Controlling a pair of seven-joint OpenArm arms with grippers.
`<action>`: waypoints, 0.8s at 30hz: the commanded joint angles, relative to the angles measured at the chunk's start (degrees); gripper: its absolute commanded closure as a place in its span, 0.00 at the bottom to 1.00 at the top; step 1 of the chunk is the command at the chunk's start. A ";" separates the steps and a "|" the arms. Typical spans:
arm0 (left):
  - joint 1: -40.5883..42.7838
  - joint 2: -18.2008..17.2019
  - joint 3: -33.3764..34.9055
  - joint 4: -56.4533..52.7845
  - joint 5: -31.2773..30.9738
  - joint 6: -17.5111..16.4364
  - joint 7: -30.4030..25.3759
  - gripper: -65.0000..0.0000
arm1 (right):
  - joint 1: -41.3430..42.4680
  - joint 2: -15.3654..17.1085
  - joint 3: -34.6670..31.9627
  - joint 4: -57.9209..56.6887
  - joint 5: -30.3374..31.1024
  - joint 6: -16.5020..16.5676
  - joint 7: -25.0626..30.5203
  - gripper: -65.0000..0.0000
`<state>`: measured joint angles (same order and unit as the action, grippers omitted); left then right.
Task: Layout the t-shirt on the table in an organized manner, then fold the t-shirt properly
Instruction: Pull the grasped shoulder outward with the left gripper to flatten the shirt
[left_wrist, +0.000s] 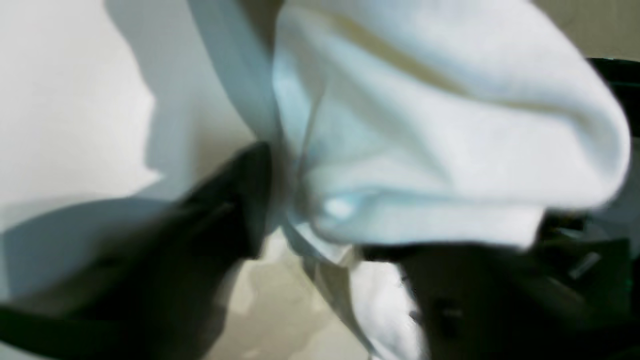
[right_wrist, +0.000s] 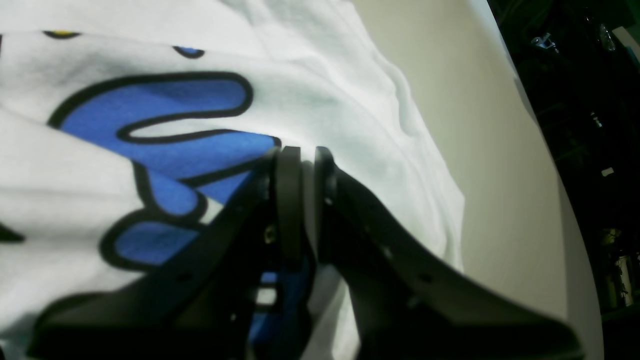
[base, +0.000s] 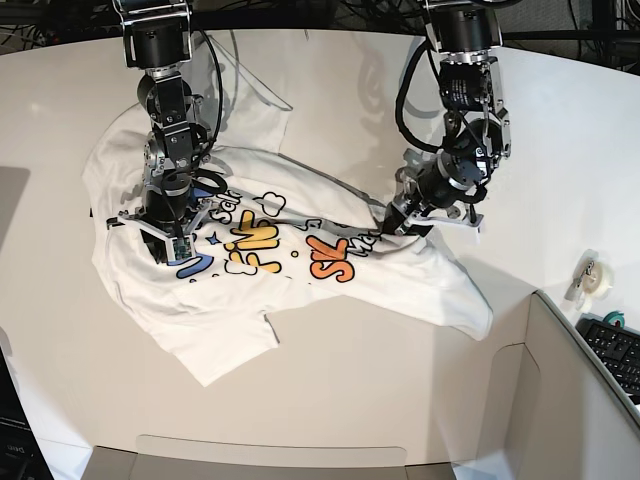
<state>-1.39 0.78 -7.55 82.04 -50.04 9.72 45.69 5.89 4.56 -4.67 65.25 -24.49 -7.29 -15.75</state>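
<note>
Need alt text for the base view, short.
Seen from above, a white t-shirt with a colourful cartoon print lies crumpled on a white table. The right end effector presses on its printed side, the left end effector on a fold opposite.

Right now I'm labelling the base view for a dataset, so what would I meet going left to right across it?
right gripper on the t-shirt → blue, yellow and orange lettering → left gripper at the shirt's far side → tape roll → keyboard, all on or beside the table.
</note>
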 joint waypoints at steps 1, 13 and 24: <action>0.29 -0.20 0.12 -0.06 1.65 1.58 0.77 0.80 | -2.24 -0.12 -0.12 -1.91 1.68 4.70 -8.91 0.92; 0.90 -6.53 0.21 8.82 1.82 1.67 1.21 1.00 | -2.24 -0.03 -0.12 -1.91 1.68 4.70 -8.91 0.92; 2.31 -18.67 5.93 18.66 1.82 6.86 7.45 1.00 | -2.15 -0.03 -0.12 -2.00 1.68 4.70 -8.91 0.92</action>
<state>1.85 -16.95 -1.17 99.31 -48.25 16.71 54.22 5.87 4.56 -4.69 65.25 -24.47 -7.31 -15.73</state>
